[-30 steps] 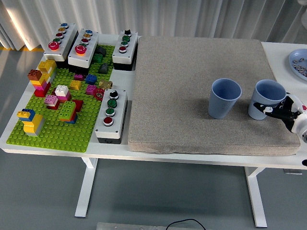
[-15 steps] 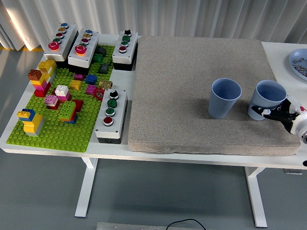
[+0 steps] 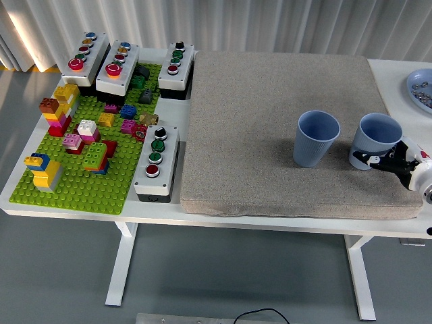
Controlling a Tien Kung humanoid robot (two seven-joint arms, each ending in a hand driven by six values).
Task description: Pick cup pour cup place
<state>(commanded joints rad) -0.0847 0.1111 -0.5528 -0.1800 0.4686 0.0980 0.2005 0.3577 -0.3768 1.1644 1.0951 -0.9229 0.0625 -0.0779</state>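
Grey felt-like mat (image 3: 270, 121) covers the middle and right of the white table (image 3: 94, 219), and on it you see two blue ribbed cups standing upright and a little apart, mouths open upward. Left cup (image 3: 315, 138) stands free, near the mat's right-hand third, with nothing touching it. Right cup (image 3: 378, 135) stands close to the mat's right edge; your right hand (image 3: 398, 162) enters from the right border and its black-and-white fingers (image 3: 371, 160) curl around the lower part of this cup's wall, so you may read the hand as closed on the right cup, with the cup's base appearing to sit on the mat. What either cup contains cannot be told from this view. Your left hand lies outside the picture. At the table's left you find a green baseplate (image 3: 74, 189) carrying small stacks of coloured bricks (image 3: 61, 111); three grey button boxes (image 3: 118, 64) line its far edge, and a fourth button box (image 3: 156, 162) lies between the baseplate and the mat. At the far right edge a pale blue plate (image 3: 420, 84) is partly visible, holding small items too fine to identify.
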